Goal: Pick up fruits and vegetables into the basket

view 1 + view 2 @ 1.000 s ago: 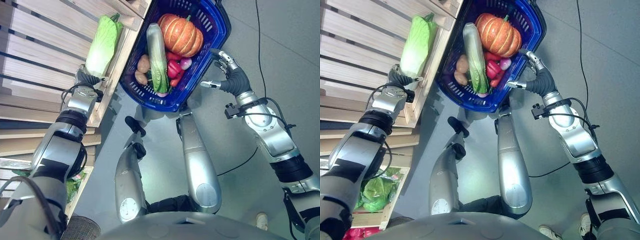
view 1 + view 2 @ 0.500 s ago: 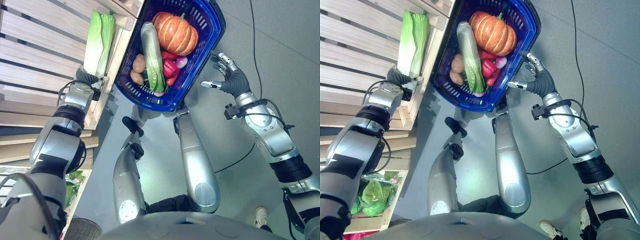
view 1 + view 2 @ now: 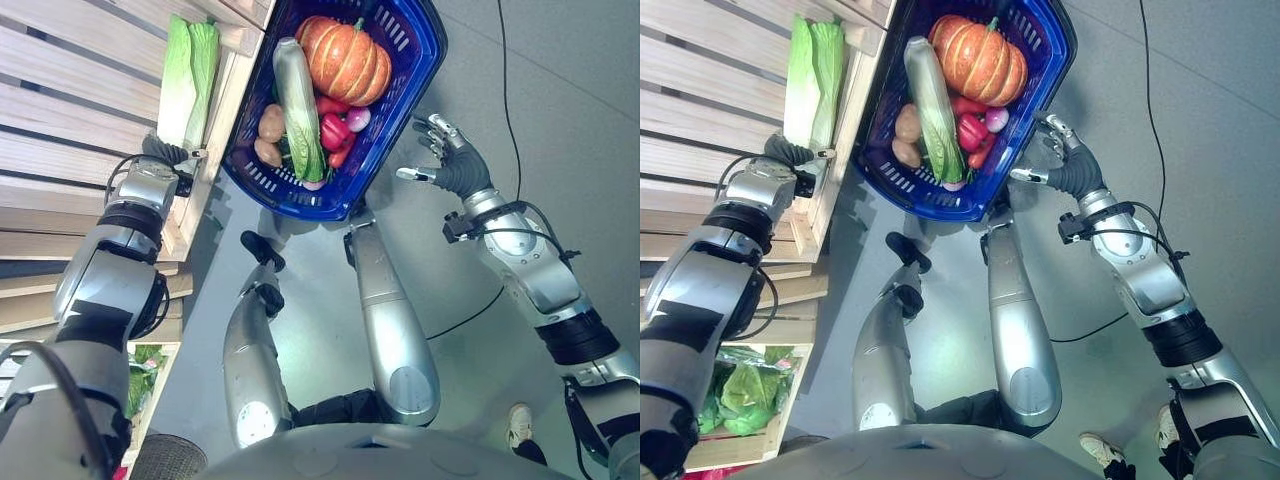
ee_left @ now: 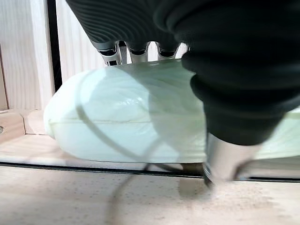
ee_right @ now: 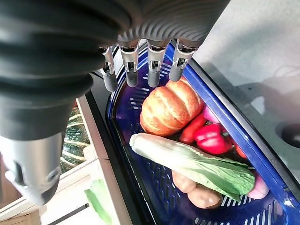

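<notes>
A pale green napa cabbage (image 3: 188, 75) lies against the wooden shelf (image 3: 70, 110) at upper left. My left hand (image 3: 160, 155) is closing on its lower end. The left wrist view shows my fingers (image 4: 136, 51) over the top of the cabbage (image 4: 140, 122) and my thumb in front of it. The blue basket (image 3: 300, 200) holds a pumpkin (image 3: 345, 58), another long cabbage (image 3: 297, 105), potatoes (image 3: 270, 125) and red peppers (image 3: 333, 128). My right hand (image 3: 455, 170) is open with its fingers spread, just right of the basket's rim (image 5: 234, 126) and apart from it.
Slatted wooden shelves and crates fill the left side. A crate of leafy greens (image 3: 745, 385) stands at lower left. Grey floor lies to the right, with a person's shoe (image 3: 1100, 450) at the bottom edge.
The cabbage at my left hand has rolled a little against the shelf. My right hand has drawn slightly away from the basket's rim. The camera has shifted a little.
</notes>
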